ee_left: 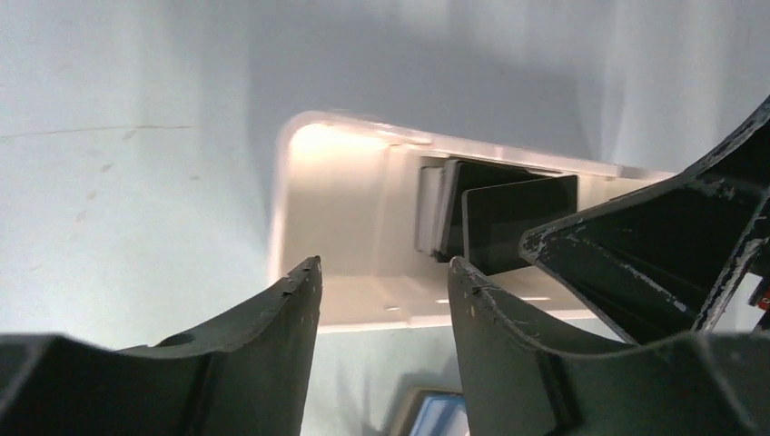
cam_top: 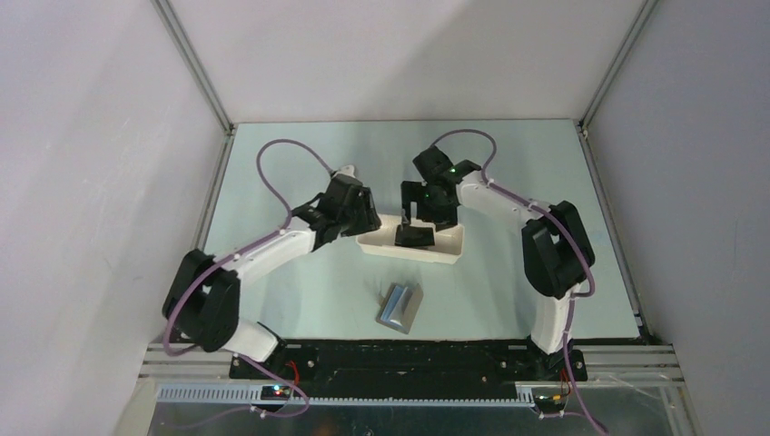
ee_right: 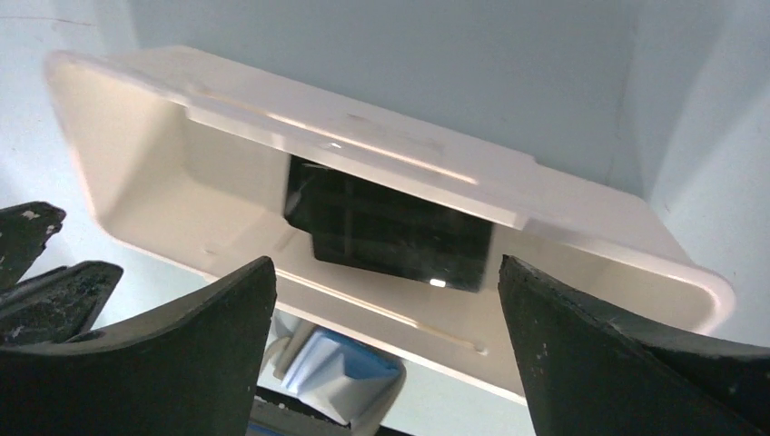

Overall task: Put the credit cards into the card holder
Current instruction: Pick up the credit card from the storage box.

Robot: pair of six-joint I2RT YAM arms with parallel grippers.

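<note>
The black credit cards (cam_top: 415, 235) lie inside the long white tray (cam_top: 449, 251); they show in the right wrist view (ee_right: 390, 229) and the left wrist view (ee_left: 518, 218). The grey-brown card holder (cam_top: 399, 308) lies open on the table in front of the tray, its silvery-blue inside up; it shows in the right wrist view (ee_right: 336, 368) and at the left wrist view's bottom edge (ee_left: 436, 416). My right gripper (cam_top: 422, 216) hangs open and empty above the cards, also seen from its wrist (ee_right: 386, 282). My left gripper (cam_top: 370, 221) is open and empty at the tray's left end, also seen from its wrist (ee_left: 383, 263).
The tray's rim (ee_right: 363, 150) stands above the table around the cards. The right gripper's finger (ee_left: 663, 245) shows in the left wrist view, close to the left gripper. White walls enclose the table on three sides.
</note>
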